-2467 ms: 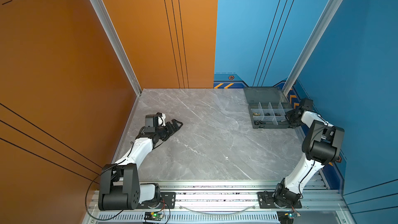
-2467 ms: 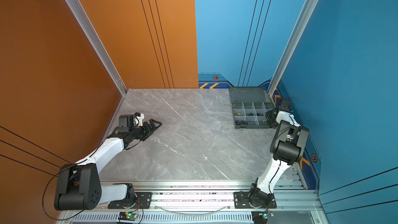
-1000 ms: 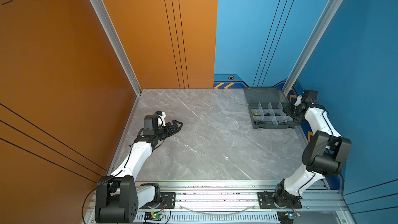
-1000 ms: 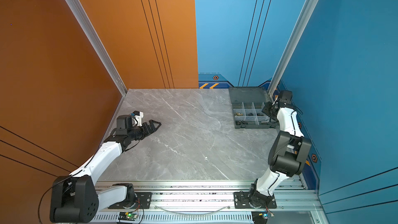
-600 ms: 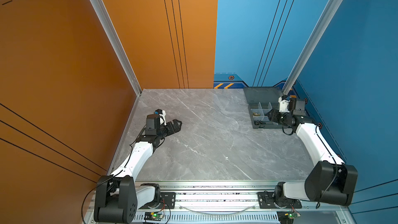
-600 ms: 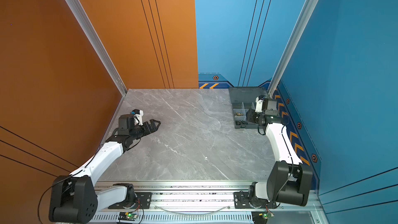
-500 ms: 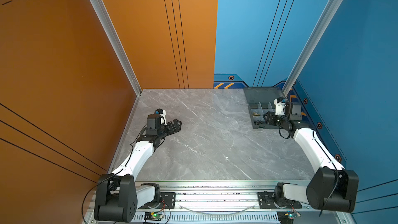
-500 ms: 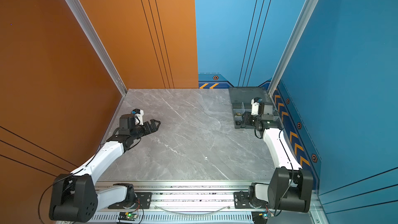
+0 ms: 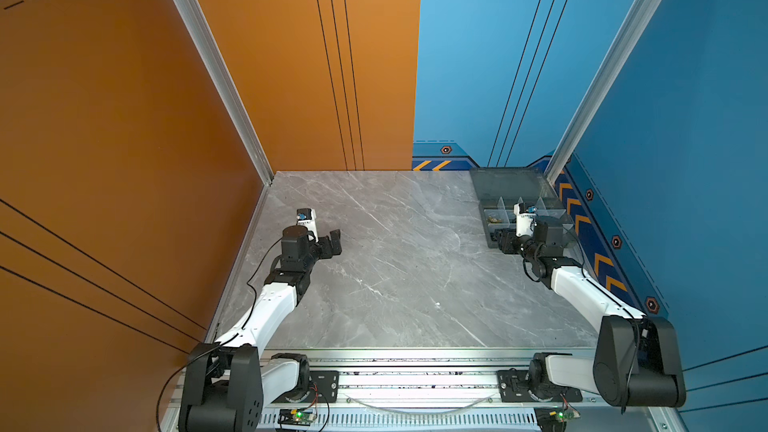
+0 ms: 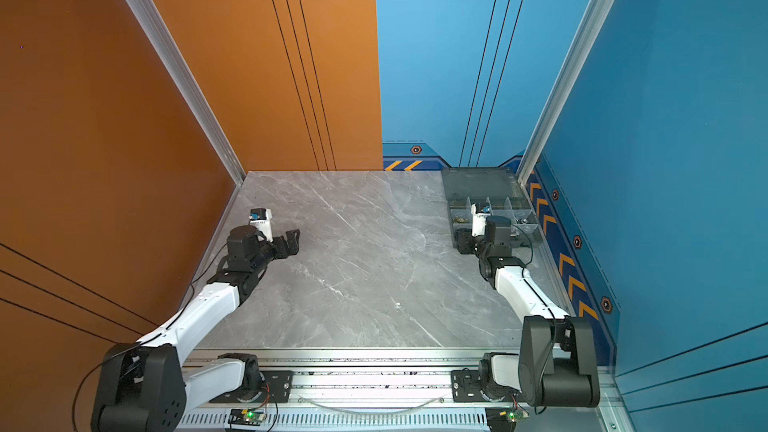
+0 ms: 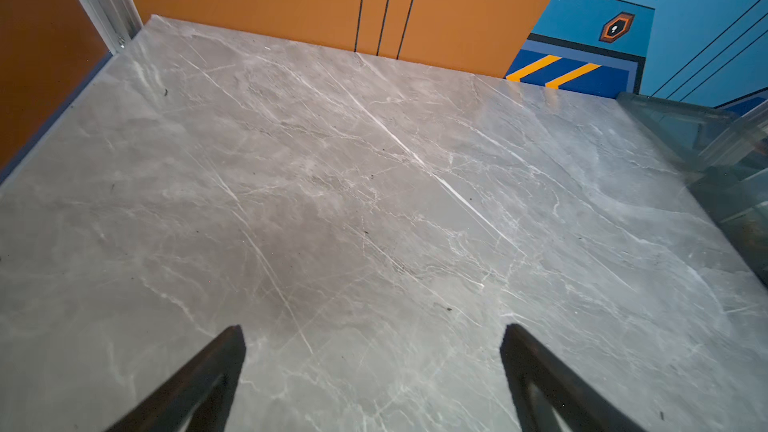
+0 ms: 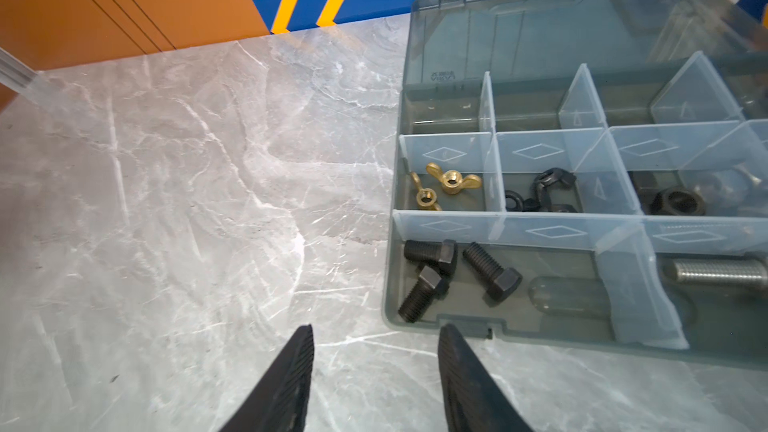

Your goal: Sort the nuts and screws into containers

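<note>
My right fingers [image 12: 291, 380] stand apart and empty, well above the table [image 12: 166, 201], with one tip just short of the box [image 12: 436, 322] at its near wall. If I push forward at this height I judge I'd pass over that wall. Everything I can see is sorted. The black bolts [image 12: 492, 270] lie in the near corner cell and the silver bolt [image 12: 719, 274] in the next. The brass wing nuts [image 12: 453, 179] and black nuts [image 12: 548, 189] sit in the row behind. A pale speck [image 9: 437, 304] lies mid-table, too small to tell if it's a stray nut. If it is, stopping now would leave the job unfinished.

My left fingers [image 11: 199, 380] are wide apart, empty, over bare table well away from the box.

A couple of seconds ago my right wrist was tucked at the box's right end by the wall. It has since swung round to the near corner. The left arm has hardly shifted, and the box hasn't moved.
</note>
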